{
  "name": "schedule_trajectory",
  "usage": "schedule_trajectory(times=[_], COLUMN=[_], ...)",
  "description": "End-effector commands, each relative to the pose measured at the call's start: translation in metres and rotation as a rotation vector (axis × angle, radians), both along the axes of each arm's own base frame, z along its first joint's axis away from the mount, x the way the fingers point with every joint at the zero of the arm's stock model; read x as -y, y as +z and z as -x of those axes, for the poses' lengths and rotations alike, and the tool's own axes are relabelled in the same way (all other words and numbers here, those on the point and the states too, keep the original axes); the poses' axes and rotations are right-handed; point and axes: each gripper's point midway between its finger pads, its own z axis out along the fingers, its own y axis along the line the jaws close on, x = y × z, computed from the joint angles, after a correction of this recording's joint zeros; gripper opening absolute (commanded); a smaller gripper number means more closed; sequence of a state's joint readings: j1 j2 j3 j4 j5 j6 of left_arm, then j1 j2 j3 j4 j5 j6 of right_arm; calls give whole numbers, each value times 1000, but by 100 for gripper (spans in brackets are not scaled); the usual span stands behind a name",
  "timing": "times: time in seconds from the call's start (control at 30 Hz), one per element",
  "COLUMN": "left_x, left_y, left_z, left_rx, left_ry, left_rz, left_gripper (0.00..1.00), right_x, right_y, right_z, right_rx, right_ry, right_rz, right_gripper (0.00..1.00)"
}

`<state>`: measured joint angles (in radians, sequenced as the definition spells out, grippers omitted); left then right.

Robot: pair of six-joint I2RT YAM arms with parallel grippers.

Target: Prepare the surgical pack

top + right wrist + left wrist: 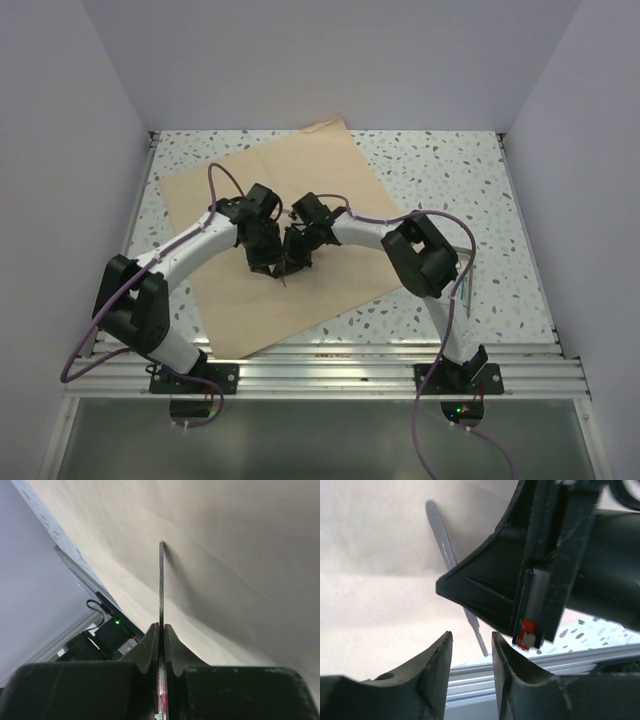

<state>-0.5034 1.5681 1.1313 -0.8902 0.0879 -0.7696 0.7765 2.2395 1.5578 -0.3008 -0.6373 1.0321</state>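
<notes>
Tan surgical pack sheet [330, 165] flat on speckled bench [450, 170], right tool [161, 630] pinching thin steel instrument [161, 580], left tool [471, 637] slightly spread nearby

Bright even light; soft shadows on surgical pack [235, 555]; wrist foregrounds blurred

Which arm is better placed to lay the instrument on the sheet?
Likely right: the right fingers grip the thin steel instrument over the wrapping sheet; the left fingers are open, empty.
</notes>
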Motion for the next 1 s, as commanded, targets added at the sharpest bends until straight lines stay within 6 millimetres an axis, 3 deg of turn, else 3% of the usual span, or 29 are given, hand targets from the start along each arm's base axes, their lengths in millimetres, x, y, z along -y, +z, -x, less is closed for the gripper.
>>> schedule_trajectory(times=[0.0, 0.07, 0.1, 0.13, 0.17, 0.27, 0.3, 0.43, 0.57, 0.77, 0.97], left_x=[12, 11, 11, 13, 14, 21, 24, 36, 48, 73, 85], left_y=[44, 51, 53, 56, 55, 47, 44, 35, 27, 19, 24], left_z=[-36, -43, -46, -51, -54, -65, -67, -84, -106, -118, -128], left_rx=[211, 238, 244, 262, 261, 237, 224, 195, 150, 55, 49], left_ry=[-41, -38, -36, -34, -31, -31, -30, -15, 38, 118, 141], left_rz=[131, 150, 170, 182, 185, 205, 210, 230, 238, 328, 380], left_gripper=[44, 45, 47, 47, 47, 47, 48, 49, 50, 52, 53], right_x=[37, 64, 88, 106, 135, 197, 237, 338, 409, 458, 463], right_y=[40, 37, 48, 45, 59, 67, 78, 90, 85, 51, 25], right_z=[-15, -20, -30, -30, -47, -44, -45, -36, -25, -12, -13], right_rx=[103, 153, 182, 189, 287, 370, 400, 453, 435, 348, 261], right_ry=[1, 13, -23, -28, -51, -18, -54, -93, -159, -221, -173], right_rz=[18, 68, 108, 148, 198, 369, 500, 817, 973, 1068, 1095], right_gripper=[0, 0, 0, 0, 0, 0, 0, 0, 0, 0, 0])
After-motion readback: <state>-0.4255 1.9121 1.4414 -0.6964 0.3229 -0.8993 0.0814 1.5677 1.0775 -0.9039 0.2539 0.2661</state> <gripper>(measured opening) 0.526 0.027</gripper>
